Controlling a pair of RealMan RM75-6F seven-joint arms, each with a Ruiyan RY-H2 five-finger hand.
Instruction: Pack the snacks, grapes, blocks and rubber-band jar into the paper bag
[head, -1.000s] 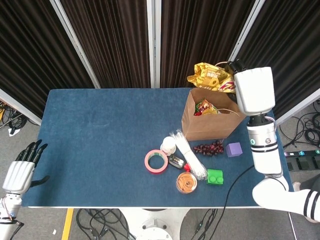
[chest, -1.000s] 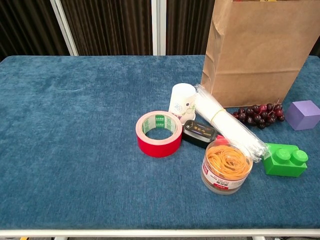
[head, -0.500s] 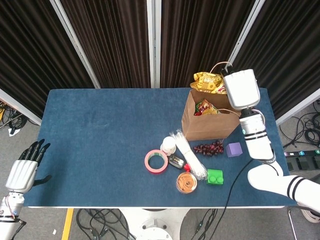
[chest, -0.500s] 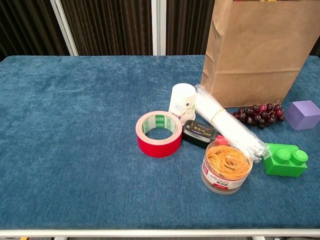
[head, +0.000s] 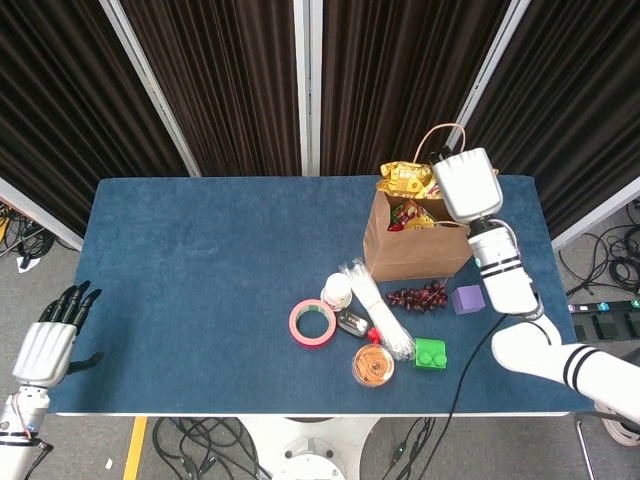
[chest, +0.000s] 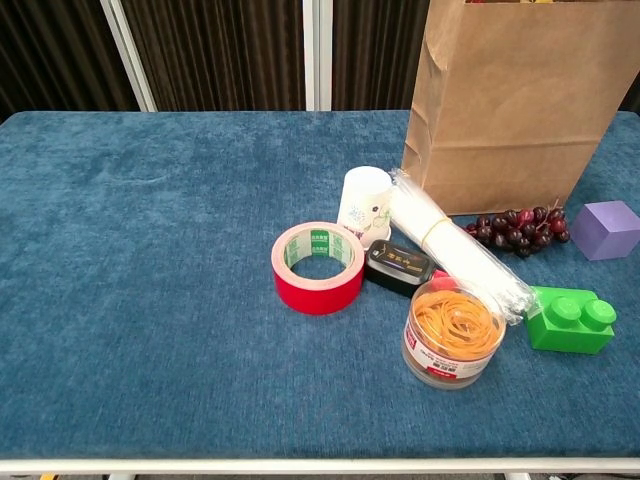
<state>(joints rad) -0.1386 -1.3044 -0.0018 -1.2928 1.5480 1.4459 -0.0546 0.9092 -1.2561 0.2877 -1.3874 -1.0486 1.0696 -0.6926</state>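
The brown paper bag (head: 415, 245) stands upright at the table's right rear, with a red snack pack (head: 408, 214) inside. My right hand (head: 465, 185) hangs over the bag's mouth; its white back hides the fingers. A yellow snack packet (head: 404, 178) sticks out from under it at the bag's rim, seemingly held. In front of the bag lie dark grapes (chest: 517, 229), a purple block (chest: 610, 229), a green block (chest: 570, 320) and the rubber-band jar (chest: 452, 332). My left hand (head: 48, 338) hovers off the table's front left corner, fingers apart, empty.
A red tape roll (chest: 318, 267), a white paper cup (chest: 364, 203), a small black tin (chest: 398, 266) and a clear pack of white sticks (chest: 455, 245) crowd the area left of the jar. Black curtains stand behind the table (head: 200, 260).
My right hand has come down and to the left, bringing the yellow packet from above the bag to its mouth. The left hand has stayed in place.
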